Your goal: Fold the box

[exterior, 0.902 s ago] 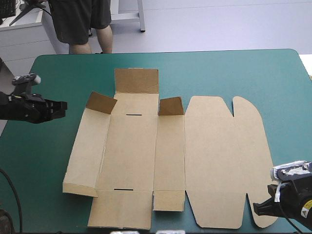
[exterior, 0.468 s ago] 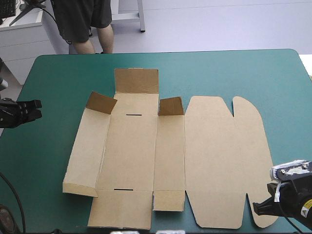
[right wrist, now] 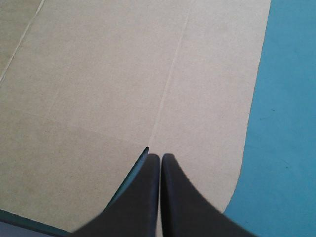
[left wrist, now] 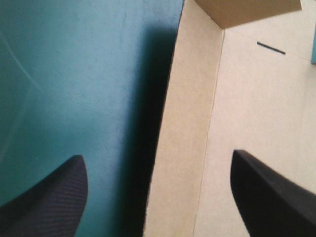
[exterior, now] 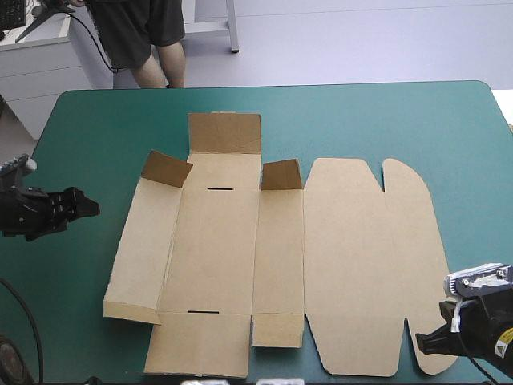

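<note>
Cardboard update: the cut sheet of brown board, aka the box (exterior: 216,249), is lying spread out across the middle of the teal-green covered counter (exterior: 361,112), and I'm calling the fold barely started. Only the small stuff is standing up: the far flap (exterior: 224,132) is tilting upward, the two corner tabs (exterior: 167,168) beside it are poking up too, and the long left panel (exterior: 140,249) is lifting a little along its crease. The big rounded lid panel (exterior: 361,257) on the right is lying dead flat. The broad black left fingers (left wrist: 44,202) are spread wide apart, gripping nothing, hanging over bare cover near that long left panel's outer edge and pointing at it; my guess is they're lining up there so one finger is getting behind the panel to tip the wall up. The black right fingers (right wrist: 143,207) are pressed together in a point with nothing between them, sitting over the near right corner of the lid panel, about at the crease of its rounded flap. I'm reading that as parking, or pinning the sheet so it isn't sliding while the other side is working, but whether they're actually touching the board I can't tell. Thin board like this is probably going to skate on the cover if it's getting pushed from one side only.
</note>
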